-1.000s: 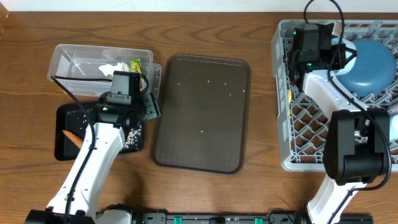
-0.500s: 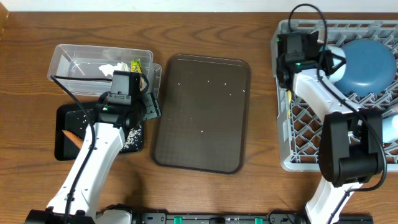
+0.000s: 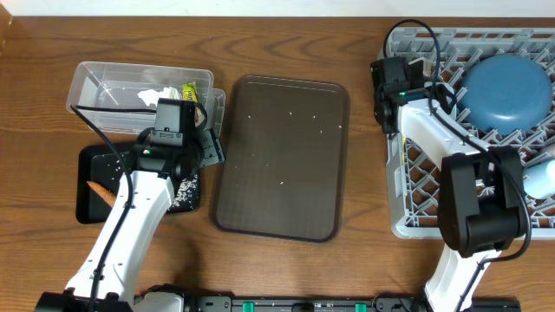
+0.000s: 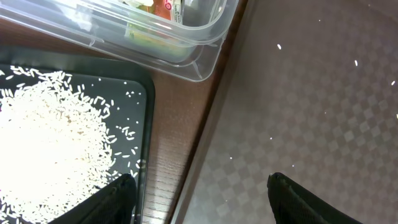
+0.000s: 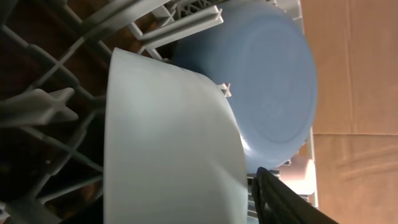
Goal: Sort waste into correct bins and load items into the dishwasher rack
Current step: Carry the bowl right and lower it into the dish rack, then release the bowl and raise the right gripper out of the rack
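Observation:
The white bowl [image 5: 174, 143] stands on edge in the grey dishwasher rack [image 3: 395, 217], just left of the dark blue plate [image 3: 507, 87]. My right gripper [image 3: 423, 74] is at the rack's back left corner, open around the bowl's wall. One finger [image 5: 280, 199] shows beside the bowl with a thin gap; the bowl hides the other. My left gripper [image 4: 202, 193] hangs open and empty over the seam between the black bin [image 3: 87, 169] and the brown tray [image 3: 282, 156]. Rice [image 4: 50, 143] and a carrot piece [image 3: 98, 189] lie in the black bin.
The clear tub [image 3: 95, 82] at the back left holds a white tissue [image 3: 156, 95] and a green-yellow wrapper [image 3: 190, 91]. A few rice grains dot the brown tray. A light blue cup [image 3: 538, 179] lies at the rack's right side.
My right arm has swung left along the rack's back with the bowl, away from the plate, and its jaws have come apart. The left arm has stayed still.

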Available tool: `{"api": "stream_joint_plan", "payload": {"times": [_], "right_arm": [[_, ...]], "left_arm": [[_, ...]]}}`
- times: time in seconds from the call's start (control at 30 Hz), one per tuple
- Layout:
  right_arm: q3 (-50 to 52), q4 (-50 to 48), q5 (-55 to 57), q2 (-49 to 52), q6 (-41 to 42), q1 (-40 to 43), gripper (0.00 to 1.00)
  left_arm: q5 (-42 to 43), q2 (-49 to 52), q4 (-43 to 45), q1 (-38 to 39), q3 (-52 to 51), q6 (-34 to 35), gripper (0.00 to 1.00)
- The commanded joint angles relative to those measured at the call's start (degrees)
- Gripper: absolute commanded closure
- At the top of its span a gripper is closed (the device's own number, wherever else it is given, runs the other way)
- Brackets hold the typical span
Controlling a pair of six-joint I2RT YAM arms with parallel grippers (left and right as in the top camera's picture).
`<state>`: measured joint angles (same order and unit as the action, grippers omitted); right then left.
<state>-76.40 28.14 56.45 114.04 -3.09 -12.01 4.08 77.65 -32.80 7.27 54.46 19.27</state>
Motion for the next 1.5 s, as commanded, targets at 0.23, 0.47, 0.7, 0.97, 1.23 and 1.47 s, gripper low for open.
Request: {"api": "stream_joint_plan", "payload": {"times": [0.23, 0.47, 0.7, 0.97, 1.23, 1.47], "right_arm": [[0.33, -0.26, -23.82, -12.74, 2.21, 1.11, 0.30], [0.33, -0.24, -56.61, -18.49, 2.21, 0.85, 0.25], [0.33, 1.60, -77.11, -17.14, 2.25, -1.66, 0.23], [0.33, 3.15, -75.23, -15.76, 2.23, -5.33, 0.24], [-1.29, 3.30, -68.70, -16.13, 6.29, -0.94, 0.22], [-4.28, 14.73, -68.63, -19.85, 6.27, 8.26, 0.01]], "left_arm": [[-0.50, -0.59, 0.07, -0.24, 0.52, -0.52, 0.30], [-0.50, -0.59, 0.09, -0.24, 0.52, -0.55, 0.30], [-0.50, -0.59, 0.00, -0.24, 0.52, -0.55, 0.30], [-0.48, -0.59, 0.07, -0.17, 0.52, -0.63, 0.30], [2.95, -0.61, -6.12, -2.60, 3.50, -4.42, 0.30], [2.97, -2.01, -16.33, -6.47, 5.53, -4.44, 0.16]]}}
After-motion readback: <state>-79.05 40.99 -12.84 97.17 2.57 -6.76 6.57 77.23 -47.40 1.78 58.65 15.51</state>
